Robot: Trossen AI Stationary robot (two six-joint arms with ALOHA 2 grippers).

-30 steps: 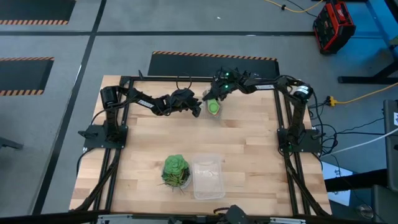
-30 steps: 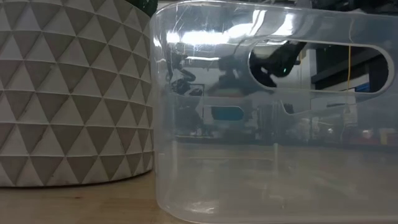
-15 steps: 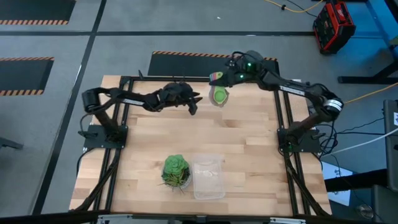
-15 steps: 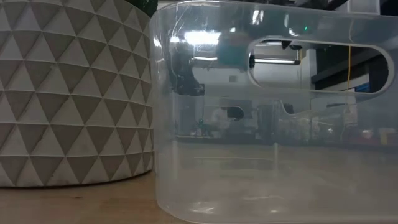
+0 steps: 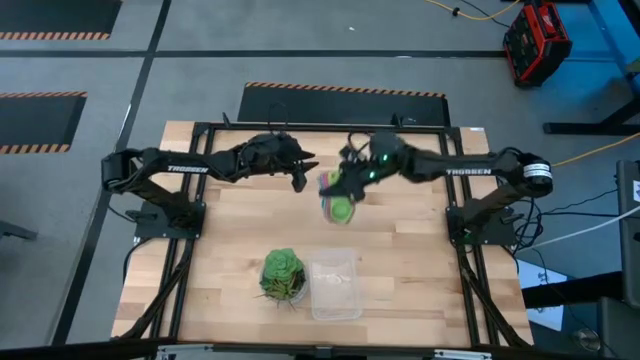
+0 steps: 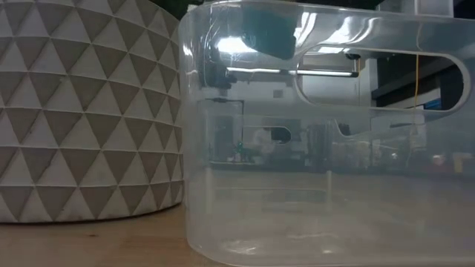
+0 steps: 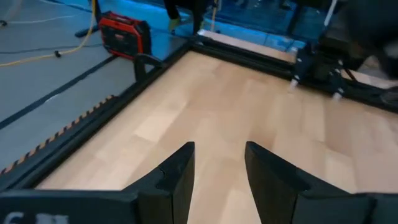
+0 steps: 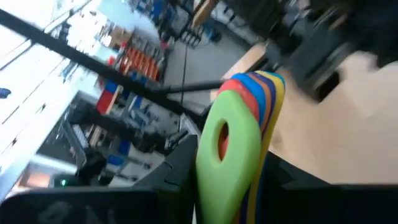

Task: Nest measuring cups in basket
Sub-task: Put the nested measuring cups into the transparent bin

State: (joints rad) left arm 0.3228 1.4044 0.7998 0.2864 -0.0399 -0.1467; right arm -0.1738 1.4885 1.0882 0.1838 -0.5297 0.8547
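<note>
Right gripper (image 5: 347, 183) pinching stack of colourful plastic measuring cups (image 5: 338, 199), green on top, frame centre. Left gripper (image 5: 300, 170) just left, fingers apart, holding nothing. Clear plastic basket (image 5: 334, 284) lower centre, beside green leafy ball (image 5: 282, 270).

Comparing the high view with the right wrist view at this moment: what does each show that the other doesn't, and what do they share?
Only the high view shows the whole table, the left claw open and holding nothing, the green leafy ball and the empty clear basket beside it at the near edge. Only the right wrist view shows the stacked handles up close: green in front, then red, orange, blue and yellow edges behind. Both show the right claw shut on the nested measuring cups, carried above the wood, not yet at the basket.
</note>
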